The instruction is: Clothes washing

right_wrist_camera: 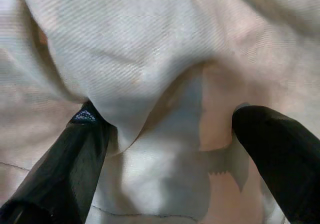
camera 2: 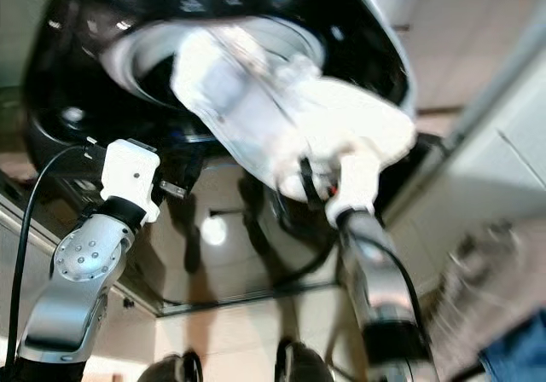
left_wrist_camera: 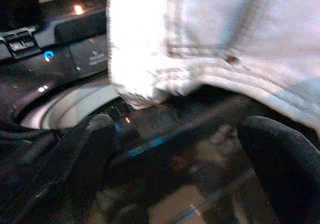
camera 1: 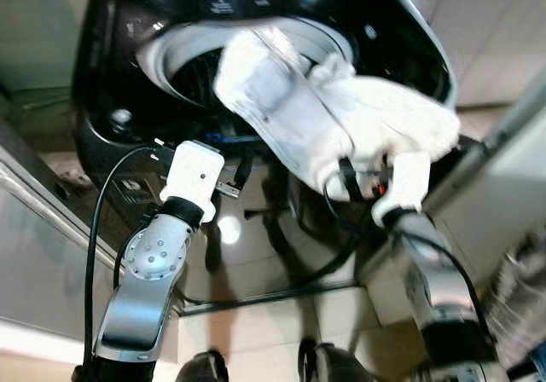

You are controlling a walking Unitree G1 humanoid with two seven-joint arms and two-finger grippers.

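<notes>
White garment [camera 1: 324, 118], against open right hand [right_wrist_camera: 165, 149], overhangs black washer [camera 1: 111, 83]; left hand [left_wrist_camera: 175, 149] spread.

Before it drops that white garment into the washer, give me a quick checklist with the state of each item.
1. Washer lid open, drum exposed: ok.
2. White garment held by the right claw: not ok, claw open against it.
3. Garment over the drum opening: not ok, only partly; much hangs outside the front rim.
4. Left claw free, near the washer front: ok.
5. Firmness of grip: no grip now.
</notes>
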